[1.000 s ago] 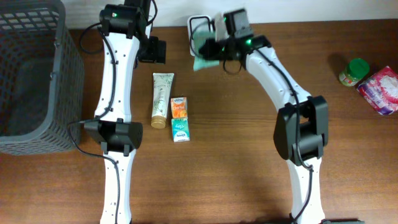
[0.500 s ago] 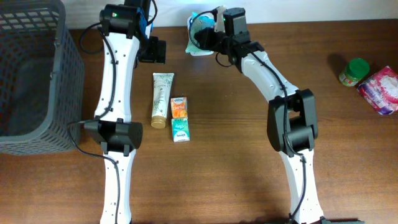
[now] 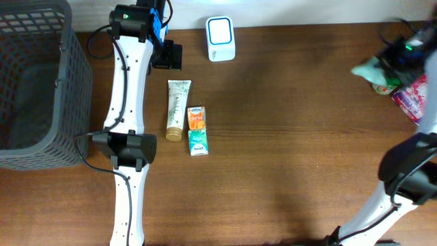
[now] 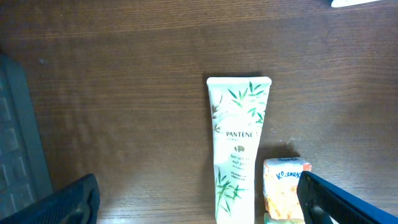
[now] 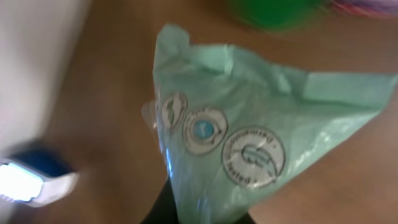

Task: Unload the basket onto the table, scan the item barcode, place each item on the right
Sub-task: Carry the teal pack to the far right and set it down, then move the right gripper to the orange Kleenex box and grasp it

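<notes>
Nearest the robot, left of ctr on the table (image 3: 273,171), a small green-and-blue pack (image 3: 198,143) lies touching, end to end, w/ a small orange pack (image 3: 196,117) just beyond it. Just beside both, on their left, a white shampoo tube (image 3: 177,109) lies flat, cap end toward the robot, crimped end toward the far edge. The white left arm (image 3: 126,89) runs alongside the tube, btwn it and a grey mesh basket (image 3: 34,82) at the table's left end. The left hand (image 4: 198,186) hovers near the tube's far end, fingers (image 4: 68,202) spread wide, nothing btwn them; its wrist cam looks down on the tube and orange pack. On the right side, the right hand (image 5: 200,214) is pinched narrow on one end of a thin green plastic packet (image 5: 249,143), held above the table. Round printed seals face the wrist cam, print too blurred to read. From overhead the packet and hand cover part of a green-lidded jar (image 3: 384,85), w/ a pink bag (image 3: 410,102) just beside it. At the far edge stands the white scanner (image 3: 220,38), near the left hand, well apart from the packet.
</notes>
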